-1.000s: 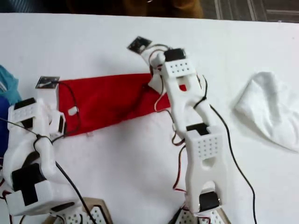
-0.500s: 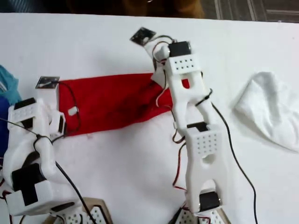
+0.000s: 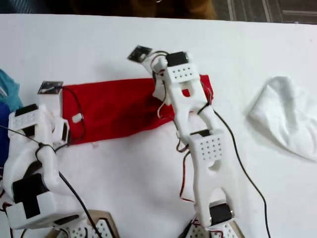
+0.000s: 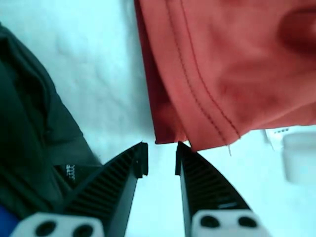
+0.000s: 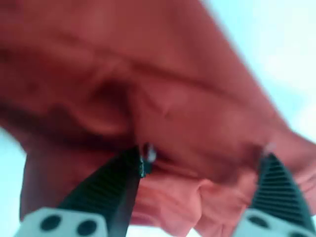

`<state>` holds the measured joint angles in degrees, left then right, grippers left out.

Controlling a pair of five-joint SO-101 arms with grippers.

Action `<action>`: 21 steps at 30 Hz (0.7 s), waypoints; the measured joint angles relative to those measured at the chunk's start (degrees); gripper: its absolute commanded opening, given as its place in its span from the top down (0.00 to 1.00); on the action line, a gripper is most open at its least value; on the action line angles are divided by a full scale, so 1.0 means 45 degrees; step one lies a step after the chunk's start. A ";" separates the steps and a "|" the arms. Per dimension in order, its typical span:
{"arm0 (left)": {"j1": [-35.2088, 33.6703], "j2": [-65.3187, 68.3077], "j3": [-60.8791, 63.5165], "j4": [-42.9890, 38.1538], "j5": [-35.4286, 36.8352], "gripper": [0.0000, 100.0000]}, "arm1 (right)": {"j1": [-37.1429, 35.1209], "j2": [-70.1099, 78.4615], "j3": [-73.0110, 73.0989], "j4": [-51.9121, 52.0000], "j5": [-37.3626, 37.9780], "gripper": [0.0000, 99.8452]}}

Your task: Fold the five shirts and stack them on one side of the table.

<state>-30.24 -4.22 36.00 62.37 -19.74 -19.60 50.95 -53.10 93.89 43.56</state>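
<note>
red shirt (image 3: 114, 106) lies in a long strip on the desk (image 3: 138, 173) | left pincer (image 4: 161, 158) a little apart at its corner, holding nothing | right pincer (image 5: 203, 163) spread wide over the other end | risk: I might grab one layer and pull the fold open

The left arm (image 3: 29, 163) sits folded back on itself close to its base, forearm angled down, and the left gripper (image 4: 162, 158) points at the surface with its two ribbed jaws parted by only a narrow gap. The right arm (image 3: 205, 148) is stretched well forward from its base with the wrist tipped downward at the far end. The right gripper (image 5: 202, 165) has its jaws spread wide.
</note>
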 measured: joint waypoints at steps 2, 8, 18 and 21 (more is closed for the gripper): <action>0.0000 0.0000 0.0000 0.0000 0.0000 0.88 | 0.0234 0.0000 0.0000 0.0664 0.0274 0.99; -0.0020 0.0000 0.0000 0.0000 0.0000 0.88 | 0.1192 0.0000 0.0000 0.1368 0.0430 0.98; -0.0020 0.0000 0.0039 0.0000 0.0000 0.88 | 0.1250 -0.3067 0.1856 0.1368 0.0469 0.97; 0.0000 0.0000 0.0039 0.0000 0.0000 0.88 | 0.1153 -0.5099 0.4278 0.1368 0.0469 0.97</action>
<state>-30.24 -4.22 36.18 62.37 -19.74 -14.42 28.00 -33.85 100.04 45.67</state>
